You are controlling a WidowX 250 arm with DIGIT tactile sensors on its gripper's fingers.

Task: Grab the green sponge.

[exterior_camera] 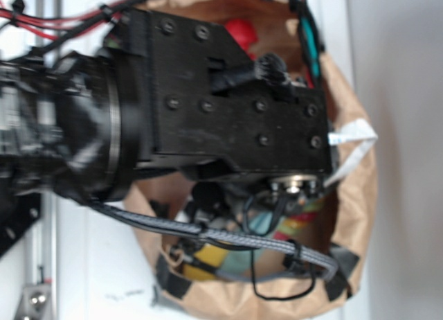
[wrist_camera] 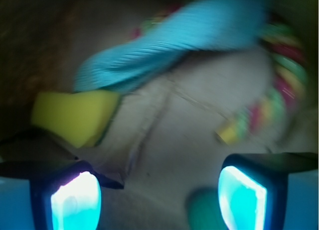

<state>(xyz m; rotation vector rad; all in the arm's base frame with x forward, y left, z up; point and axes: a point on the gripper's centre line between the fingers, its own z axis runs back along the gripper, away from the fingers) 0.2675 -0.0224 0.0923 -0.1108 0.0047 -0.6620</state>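
Exterior view: the black arm fills most of the picture, reaching in from the left over a brown paper bag [exterior_camera: 360, 195] whose mouth faces us. The wrist block hides nearly all of what lies in the bag. Below the arm, near the bag's lower rim, a yellow patch shows, which looks to be the green sponge [exterior_camera: 208, 259], yellow in colour. Just right of it sits a bit of teal cloth [exterior_camera: 266, 223], and up past the arm, at the bag's far side, a red round thing [exterior_camera: 242, 32] peeks out. A grey braided cable [exterior_camera: 235, 237] loops across in front of the sponge. The gripper itself is hidden from here.

Wrist view: the gripper [wrist_camera: 159, 200] is spread wide, its two glowing fingertips [wrist_camera: 75, 200] at the bottom corners with nothing between them but the bag's pale floor and a dark green shape. The sponge [wrist_camera: 75, 115] lies above the left-hand fingertip, clear of it. Touching the sponge's upper right corner, the teal cloth [wrist_camera: 174, 41] stretches up and right. A multicoloured rope [wrist_camera: 271, 105] curves down the right side. The blurred dark green shape [wrist_camera: 204, 210] sits by the right-hand fingertip.
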